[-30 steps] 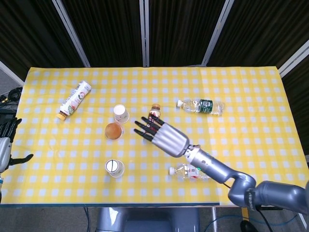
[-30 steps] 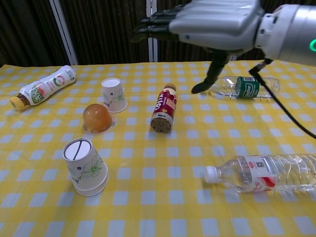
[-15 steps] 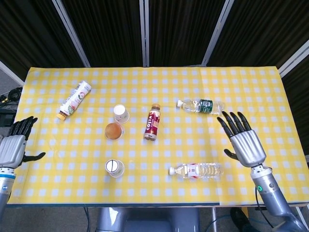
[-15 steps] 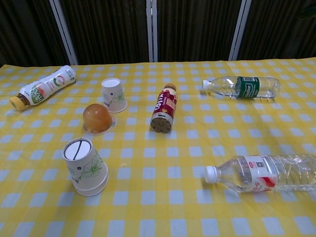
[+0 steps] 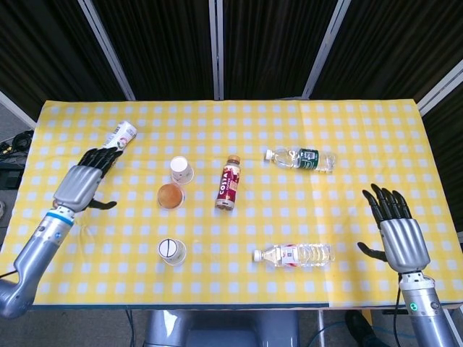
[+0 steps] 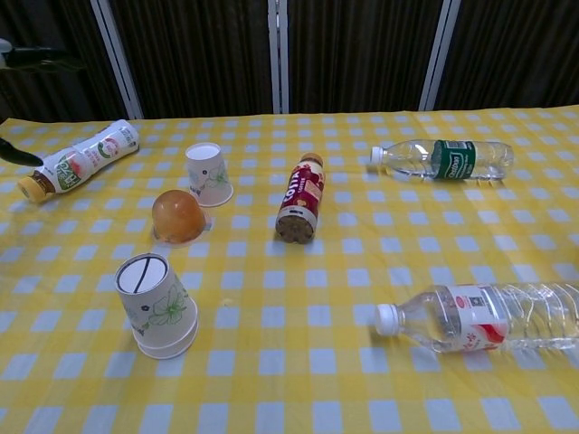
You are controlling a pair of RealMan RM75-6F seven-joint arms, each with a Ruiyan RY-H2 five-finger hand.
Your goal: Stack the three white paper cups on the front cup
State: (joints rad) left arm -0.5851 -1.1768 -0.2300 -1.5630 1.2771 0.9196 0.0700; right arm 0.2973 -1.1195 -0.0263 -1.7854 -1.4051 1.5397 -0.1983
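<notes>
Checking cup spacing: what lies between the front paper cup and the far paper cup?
The orange cup lies between front paper cup and far paper cup, clearest in the head view.

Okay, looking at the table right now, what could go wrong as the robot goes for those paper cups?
1. The left hand hovers open above the lying white bottle; reaching toward the rear cup, it could knock the bottle and set it rolling.
2. The orange cup sits close beside the rear cup, so fingers may bump it.
3. The front cup stands upside down near the table's front edge; a push could send it off.
</notes>
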